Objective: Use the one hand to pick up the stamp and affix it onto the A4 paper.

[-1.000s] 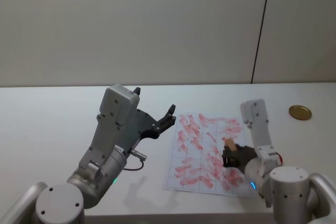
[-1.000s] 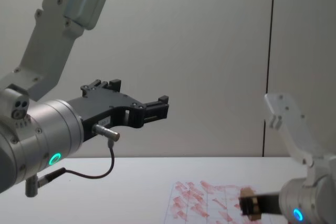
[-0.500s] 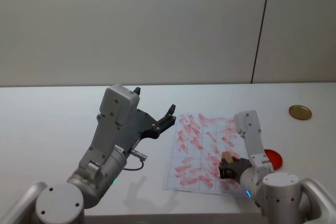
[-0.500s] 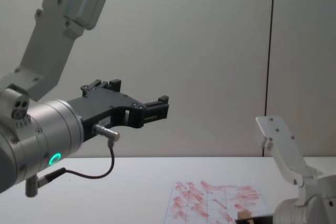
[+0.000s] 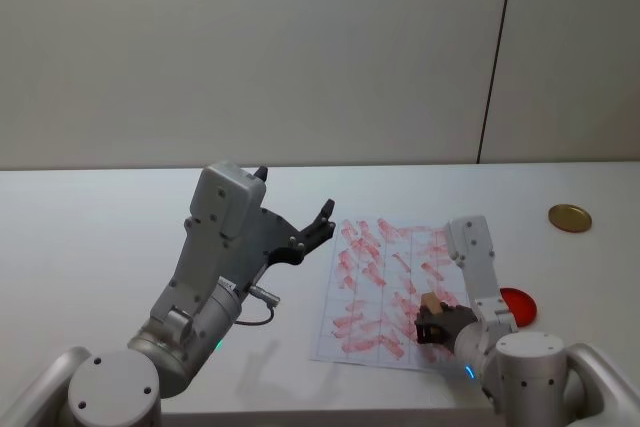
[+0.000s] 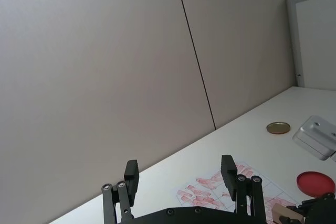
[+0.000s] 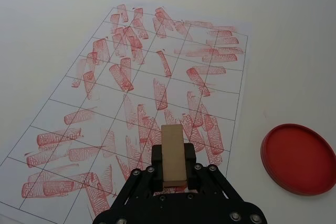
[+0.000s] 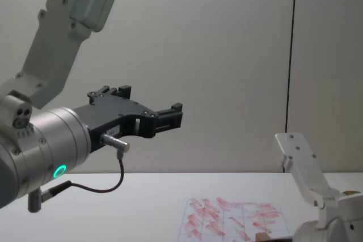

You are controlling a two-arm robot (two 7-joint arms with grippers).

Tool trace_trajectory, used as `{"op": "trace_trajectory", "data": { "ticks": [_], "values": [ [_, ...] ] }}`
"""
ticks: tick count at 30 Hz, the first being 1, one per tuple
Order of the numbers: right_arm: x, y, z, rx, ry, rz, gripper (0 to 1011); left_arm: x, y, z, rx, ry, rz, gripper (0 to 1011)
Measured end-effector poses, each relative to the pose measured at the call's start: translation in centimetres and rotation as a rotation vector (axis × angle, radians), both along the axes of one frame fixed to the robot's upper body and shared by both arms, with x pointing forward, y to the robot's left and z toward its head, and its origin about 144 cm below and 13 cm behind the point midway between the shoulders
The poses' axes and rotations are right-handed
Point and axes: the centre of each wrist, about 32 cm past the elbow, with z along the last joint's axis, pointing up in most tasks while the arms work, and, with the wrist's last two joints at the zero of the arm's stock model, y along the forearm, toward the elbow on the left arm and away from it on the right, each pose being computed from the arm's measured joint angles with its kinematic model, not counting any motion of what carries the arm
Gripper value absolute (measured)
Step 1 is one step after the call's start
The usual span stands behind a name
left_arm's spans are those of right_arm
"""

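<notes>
"Right hand [image 7: 173, 165], state?"
"Clamped on the stamp [image 7: 173, 153], block upright, over the near right part of the A4 paper [image 7: 79, 93]. Red disc [image 7: 299, 159] on worktop [image 5: 100, 227], just right."
"Left hand [image 6: 179, 165]?"
"Raised left of the sheet, fingers wide apart."

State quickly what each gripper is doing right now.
Left gripper: open, empty, raised beside the A4 paper.
Right gripper: shut on the stamp over the A4 paper.
</notes>
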Motion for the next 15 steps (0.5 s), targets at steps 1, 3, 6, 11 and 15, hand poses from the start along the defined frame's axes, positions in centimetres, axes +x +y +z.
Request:
{"op": "trace_trajectory", "data": {
  "ticks": [1, 3, 6, 11, 15],
  "values": [
    [0.07, 0.01, -0.11, 0.002, 0.002, -0.001, 217, 0.0, 0.0, 0.0, 0.0, 0.0, 0.0, 993],
    [0.17, 0.0, -0.24, 0.006, 0.005, -0.003, 217, 0.0, 0.0, 0.0, 0.0, 0.0, 0.0, 993],
    [0.22, -0.01, -0.4, 0.01, 0.008, -0.005, 217, 0.0, 0.0, 0.0, 0.0, 0.0, 0.0, 993],
    [0.3, -0.03, -0.71, 0.017, 0.016, -0.009, 217, 0.0, 0.0, 0.0, 0.0, 0.0, 0.0, 993],
    [0.31, -0.03, -0.84, 0.02, 0.021, -0.011, 216, 0.0, 0.0, 0.0, 0.0, 0.0, 0.0, 993]
  ]
}}
